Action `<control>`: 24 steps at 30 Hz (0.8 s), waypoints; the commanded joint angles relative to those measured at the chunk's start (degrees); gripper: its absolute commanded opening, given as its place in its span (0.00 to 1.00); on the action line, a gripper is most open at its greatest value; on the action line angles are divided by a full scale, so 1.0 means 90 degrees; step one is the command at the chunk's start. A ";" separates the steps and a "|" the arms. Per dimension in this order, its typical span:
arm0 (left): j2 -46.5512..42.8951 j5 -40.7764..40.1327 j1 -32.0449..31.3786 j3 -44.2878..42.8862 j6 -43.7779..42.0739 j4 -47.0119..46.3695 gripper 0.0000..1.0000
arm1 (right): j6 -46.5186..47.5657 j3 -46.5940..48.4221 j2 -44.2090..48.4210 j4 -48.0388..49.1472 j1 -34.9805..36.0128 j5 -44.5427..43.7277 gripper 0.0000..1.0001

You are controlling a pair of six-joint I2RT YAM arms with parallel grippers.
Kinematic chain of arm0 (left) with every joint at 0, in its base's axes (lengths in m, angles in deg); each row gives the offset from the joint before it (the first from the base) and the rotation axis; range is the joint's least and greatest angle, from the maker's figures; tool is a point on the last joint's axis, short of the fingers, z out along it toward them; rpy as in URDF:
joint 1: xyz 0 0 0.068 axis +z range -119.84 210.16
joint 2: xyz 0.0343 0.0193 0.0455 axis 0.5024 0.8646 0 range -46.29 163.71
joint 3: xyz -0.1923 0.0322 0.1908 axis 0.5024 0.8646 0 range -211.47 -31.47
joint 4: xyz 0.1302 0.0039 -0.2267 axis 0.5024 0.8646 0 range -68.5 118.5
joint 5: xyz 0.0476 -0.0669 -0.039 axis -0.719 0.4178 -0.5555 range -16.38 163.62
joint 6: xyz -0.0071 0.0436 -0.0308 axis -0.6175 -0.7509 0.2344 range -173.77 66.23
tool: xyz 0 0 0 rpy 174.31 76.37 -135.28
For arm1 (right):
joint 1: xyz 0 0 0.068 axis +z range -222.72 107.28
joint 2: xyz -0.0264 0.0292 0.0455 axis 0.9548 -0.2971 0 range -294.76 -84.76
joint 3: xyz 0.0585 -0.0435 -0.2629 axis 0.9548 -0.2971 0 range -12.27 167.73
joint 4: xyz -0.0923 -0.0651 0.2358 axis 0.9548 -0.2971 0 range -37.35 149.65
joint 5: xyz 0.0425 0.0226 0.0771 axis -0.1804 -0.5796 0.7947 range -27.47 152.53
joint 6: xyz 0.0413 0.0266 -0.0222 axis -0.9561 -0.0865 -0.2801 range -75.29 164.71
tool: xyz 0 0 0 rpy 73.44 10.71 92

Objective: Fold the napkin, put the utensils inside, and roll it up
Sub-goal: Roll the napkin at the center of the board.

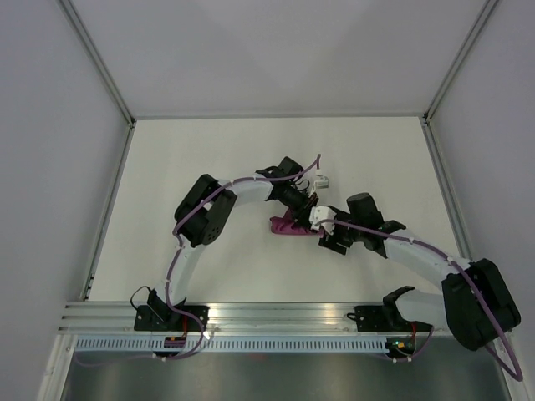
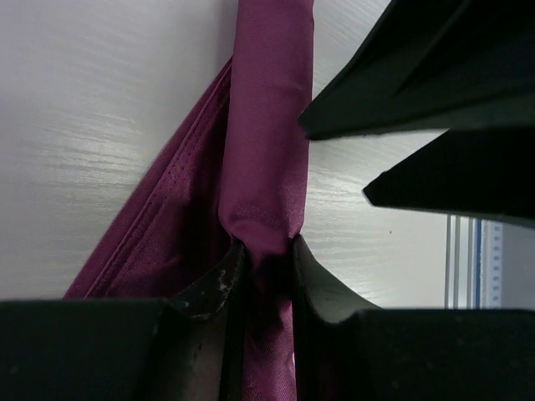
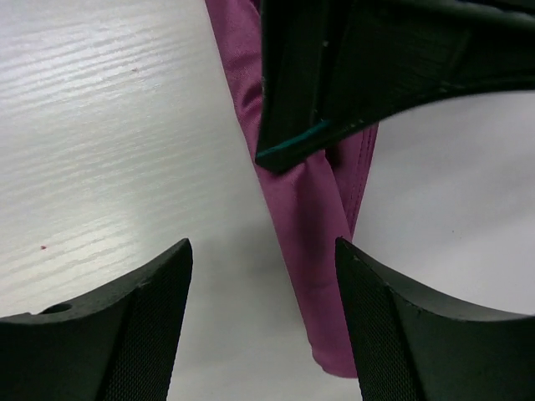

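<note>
The rolled napkin [image 1: 288,224] lies mid-table [image 1: 209,159], its middle clamped in the left gripper [image 2: 266,246] — the right gripper [image 3: 261,251] stands over one free end, jaws apart — with white tabletop running wide all around.

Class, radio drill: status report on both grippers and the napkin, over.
Left gripper shut on the napkin, rolled into a narrow tube. Right gripper open over one free end of the roll, not gripping. Utensils not visible.
</note>
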 commanded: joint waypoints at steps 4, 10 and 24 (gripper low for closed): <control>0.0661 -0.0228 -0.0055 0.0131 0.0156 0.1145 0.02 | 0.0436 -0.0378 -0.0562 0.1804 0.1090 -0.1711 0.75; 0.0681 -0.0150 -0.0035 0.0082 0.0137 0.1242 0.02 | 0.0436 -0.0359 -0.1119 0.2019 0.1598 -0.2132 0.67; -0.0313 -0.0500 0.0248 -0.0084 0.0399 0.1029 0.42 | 0.0504 -0.0047 -0.1277 0.0751 0.1667 -0.2016 0.20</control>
